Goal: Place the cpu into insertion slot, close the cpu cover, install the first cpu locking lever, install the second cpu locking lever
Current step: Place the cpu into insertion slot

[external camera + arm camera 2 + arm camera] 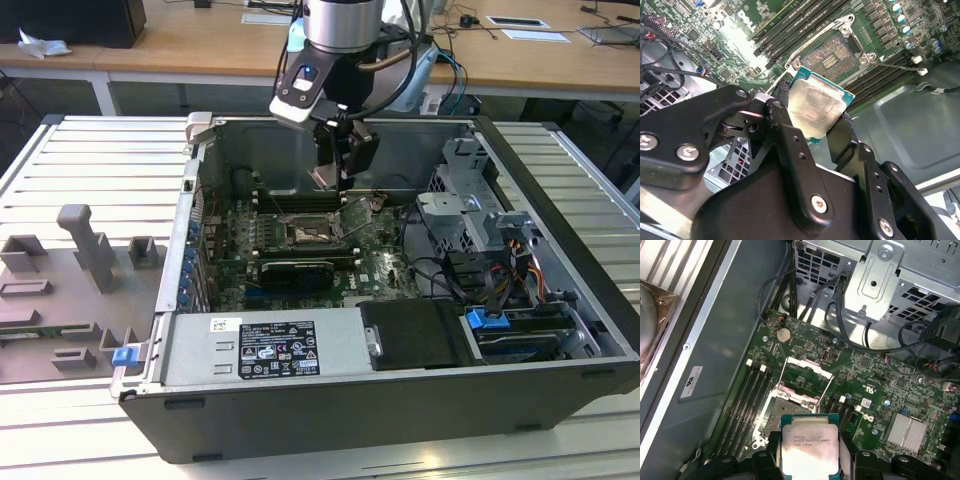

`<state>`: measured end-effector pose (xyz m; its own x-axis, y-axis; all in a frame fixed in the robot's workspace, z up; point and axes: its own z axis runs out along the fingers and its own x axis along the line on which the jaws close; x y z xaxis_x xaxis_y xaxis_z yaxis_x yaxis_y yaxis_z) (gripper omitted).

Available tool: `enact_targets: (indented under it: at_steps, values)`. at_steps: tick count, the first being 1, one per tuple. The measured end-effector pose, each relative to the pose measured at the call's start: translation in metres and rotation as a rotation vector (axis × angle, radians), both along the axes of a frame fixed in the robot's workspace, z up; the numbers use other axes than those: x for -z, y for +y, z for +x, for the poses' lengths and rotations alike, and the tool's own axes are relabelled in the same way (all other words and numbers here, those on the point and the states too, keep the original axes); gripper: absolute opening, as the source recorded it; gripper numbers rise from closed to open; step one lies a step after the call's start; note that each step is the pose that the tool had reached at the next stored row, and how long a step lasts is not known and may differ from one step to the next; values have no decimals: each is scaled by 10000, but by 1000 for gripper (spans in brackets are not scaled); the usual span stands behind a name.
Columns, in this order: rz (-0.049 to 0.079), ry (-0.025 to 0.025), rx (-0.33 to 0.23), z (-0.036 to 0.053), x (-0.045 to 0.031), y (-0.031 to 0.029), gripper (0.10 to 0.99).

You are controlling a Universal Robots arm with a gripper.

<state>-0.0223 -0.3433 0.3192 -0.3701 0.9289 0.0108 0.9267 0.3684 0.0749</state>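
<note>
Ribbed grey metal counter (80,150) carries a black desktop computer case (400,420) lying open on its side, with grey plastic fixtures (85,250) standing beside it at the exterior view's left. Wooden desks run along the back of the room.

My black two-fingered hand (335,170) hangs inside the case above the green circuit board (385,270). It is clamped on the small flat square chip with the silver-grey metal top, the cpu (815,107), gripping it by two opposite edges. In the first wrist view the cpu (810,442) sits between my fingers (771,452), metal top facing the camera.

Below it, and clearly apart from it, lies the square dark insertion slot with its metal rim (785,407); it is uncovered, and in the second wrist view its contact field (832,57) is bare. The thin silver cpu cover (809,366) is swung open on its hinge; in the exterior view it (357,213) tilts up just beside the slot (305,232). Long narrow black memory slots (747,395) flank the socket.
</note>
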Motion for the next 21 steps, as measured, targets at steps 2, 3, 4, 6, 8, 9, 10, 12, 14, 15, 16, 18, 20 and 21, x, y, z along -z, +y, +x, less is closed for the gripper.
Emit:
enact_targets:
  at_steps: [2, 3, 4, 6, 8, 9, 10, 12, 14, 15, 16, 18, 20, 21]
  values:
    - [1, -1, 141, 0, 6, 0, 545]
    - [0, 1, 243, 0, 7, 0, 545]
    - [0, 1, 339, 0, 9, 0, 545]
    - [0, 0, 736, 0, 19, 0, 545]
    - [1, 0, 989, 0, 26, 0, 545]
    - [0, 0, 1107, 0, 29, 0, 545]
    - [0, 0, 1292, 0, 33, 0, 545]
    - [0, 0, 1574, 0, 40, 0, 545]
    - [0, 0, 1835, 0, 47, 0, 545]
    - [0, 0, 1958, 0, 50, 0, 545]
    - [0, 0, 2065, 0, 53, 0, 545]
    - [0, 1, 2929, 0, 85, 0, 545]
    - [-2, 9, 2989, 0, 140, 0, 545]
    - [-2, 9, 2989, 0, 152, 0, 545]
